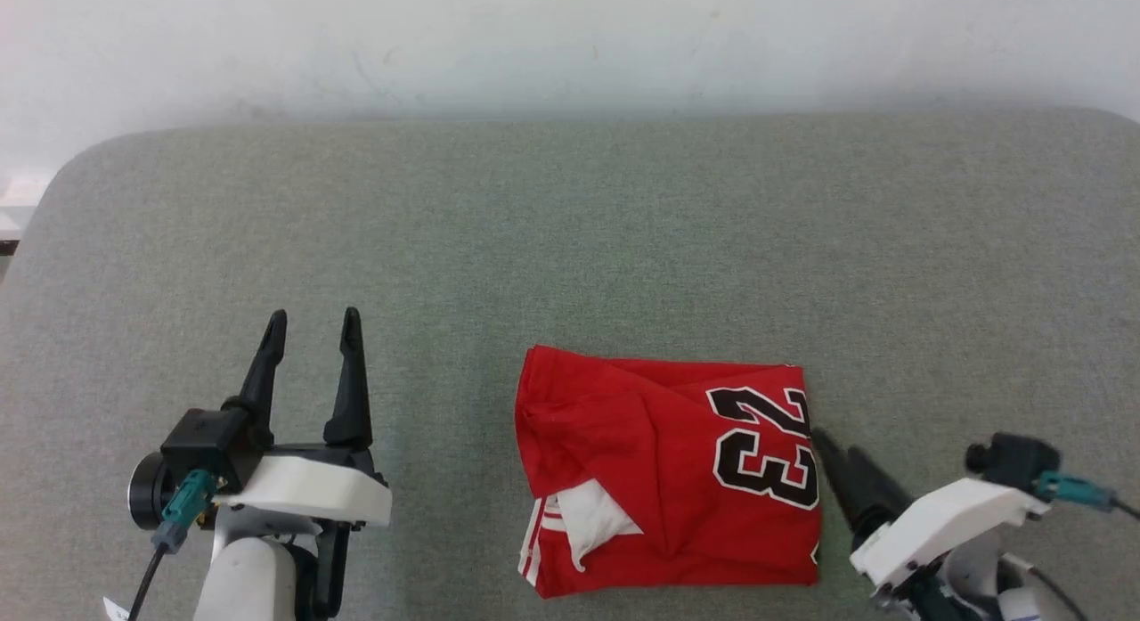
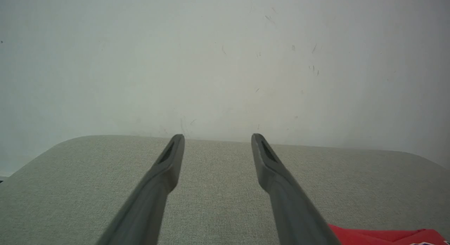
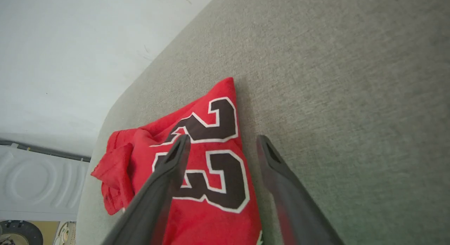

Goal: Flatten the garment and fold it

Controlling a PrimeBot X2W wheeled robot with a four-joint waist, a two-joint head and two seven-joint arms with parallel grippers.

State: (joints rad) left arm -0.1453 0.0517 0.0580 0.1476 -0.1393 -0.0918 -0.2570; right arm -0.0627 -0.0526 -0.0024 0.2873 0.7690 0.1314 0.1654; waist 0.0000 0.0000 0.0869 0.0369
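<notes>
Head view: garment (image 1: 668, 478) folded on desk (image 1: 570, 229), long axis running hand to hand, "23" end at the tips of right hand (image 1: 824, 443), parted, gripping nothing. Left hand (image 1: 313, 322) wide open, empty, well clear.

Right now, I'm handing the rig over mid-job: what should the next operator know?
Left claw: open, empty, over the grey table, clear of the jersey.
Right claw: open, straddling the jersey's right edge by the "23" print, gripping nothing.
Done: jersey folded into a rough rectangle, print up.
To do: a white sleeve pokes out at the near-left corner; probably grip the "23" edge, shift the jersey, then let go.
</notes>
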